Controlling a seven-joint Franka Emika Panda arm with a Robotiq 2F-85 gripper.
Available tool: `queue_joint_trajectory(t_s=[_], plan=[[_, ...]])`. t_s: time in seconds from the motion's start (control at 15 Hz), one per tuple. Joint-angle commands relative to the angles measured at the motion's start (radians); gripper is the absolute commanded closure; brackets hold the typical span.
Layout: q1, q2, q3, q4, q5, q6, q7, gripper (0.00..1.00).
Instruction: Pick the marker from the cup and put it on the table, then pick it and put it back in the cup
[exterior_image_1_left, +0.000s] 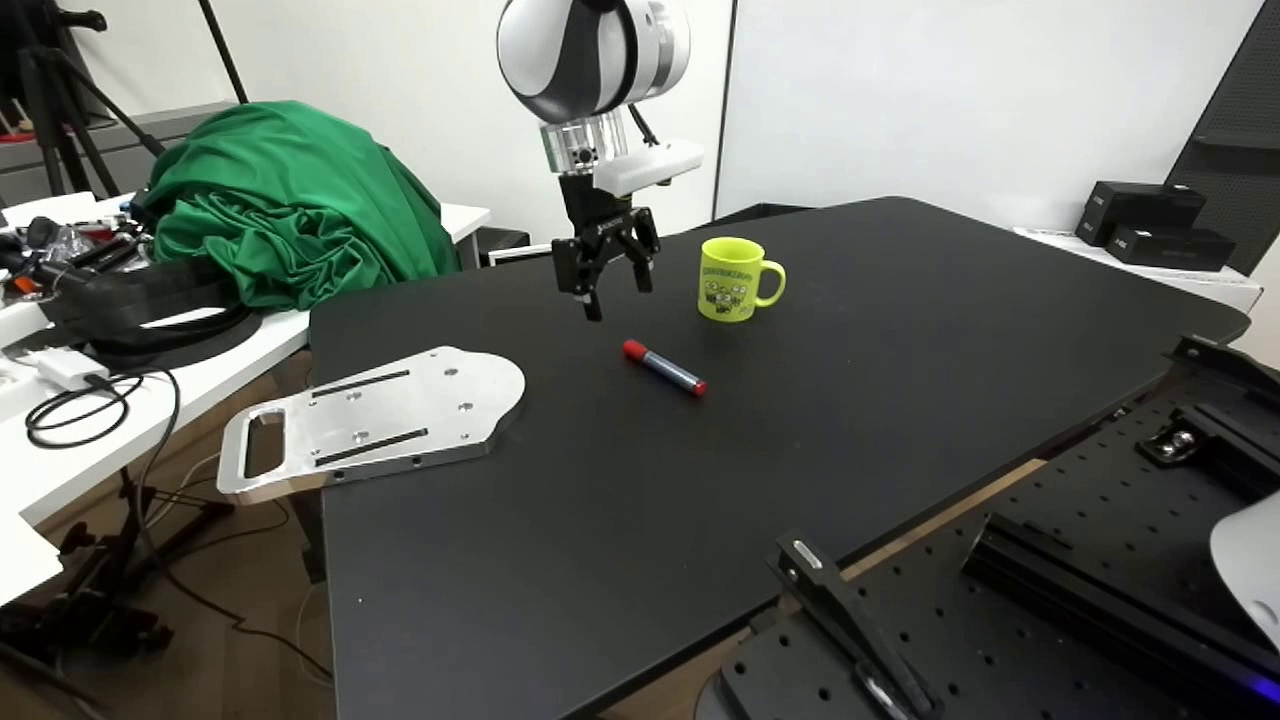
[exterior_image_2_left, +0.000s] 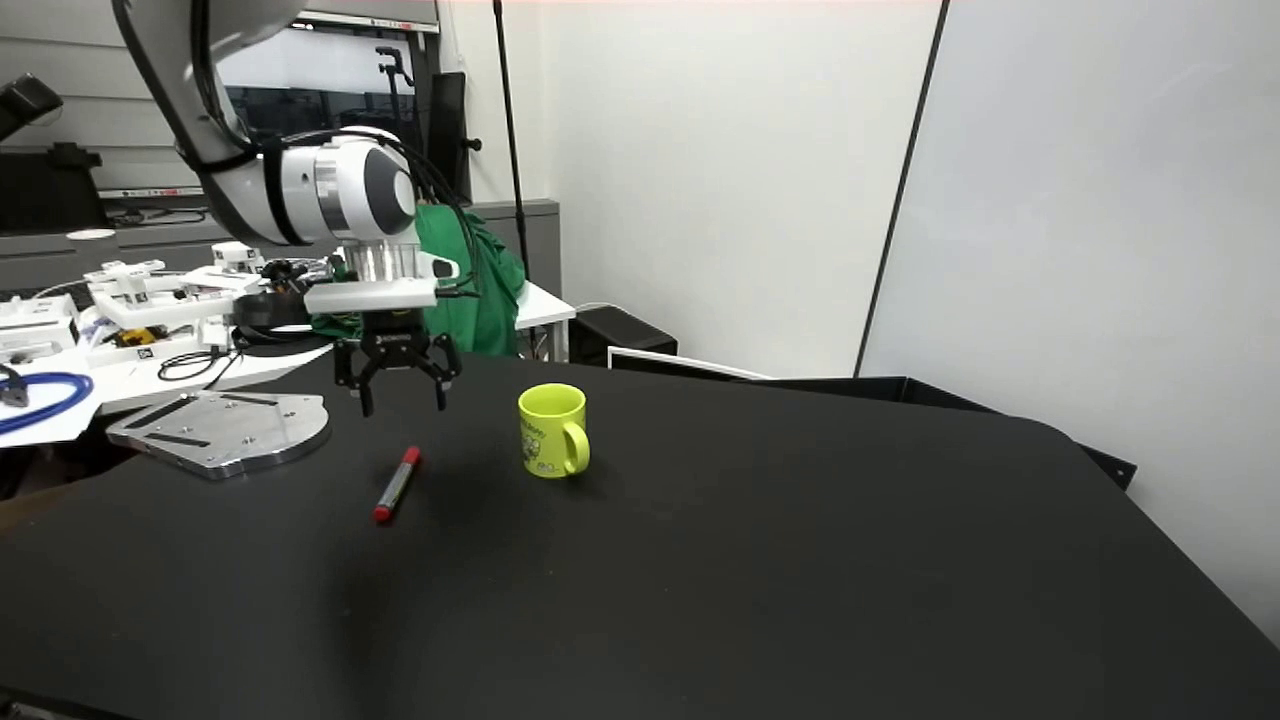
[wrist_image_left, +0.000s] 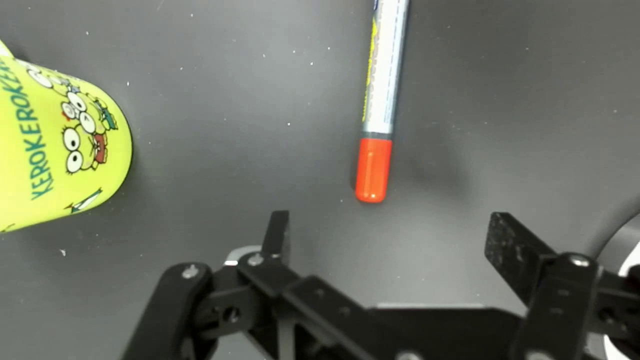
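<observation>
The marker (exterior_image_1_left: 665, 369) has red ends and a grey-white labelled body. It lies flat on the black table (exterior_image_1_left: 850, 450), and also shows in an exterior view (exterior_image_2_left: 397, 487). In the wrist view the marker (wrist_image_left: 384, 75) points one red end toward my jaws; its far end is cut off. The yellow-green cup (exterior_image_1_left: 727, 285) stands upright beside the marker, handle facing away from it. It also shows in an exterior view (exterior_image_2_left: 548, 430) and partly at the wrist view's left edge (wrist_image_left: 55, 140). My gripper (wrist_image_left: 387, 225) is open and empty above the table, a little beyond the marker's near red end (exterior_image_1_left: 618, 300).
A silver metal plate with a handle slot (exterior_image_1_left: 390, 410) overhangs the table edge on the gripper's far side from the cup; it also shows in an exterior view (exterior_image_2_left: 225, 430). A green cloth (exterior_image_1_left: 290, 200) and clutter lie on a white side table. A black perforated base (exterior_image_1_left: 940, 620) adjoins the table.
</observation>
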Motion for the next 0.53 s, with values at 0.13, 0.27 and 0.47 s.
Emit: queue_joint_trajectory(t_s=[0.13,0.27,0.47], plan=[[0.025,-0.21,-0.011,-0.325,-0.028,0.221,0.072,0.0],[0.023,-0.25,-0.01,-0.4,-0.027,0.287,0.074,0.0],[0.022,-0.295,-0.02,-0.495,-0.031,0.355,0.077,0.0]])
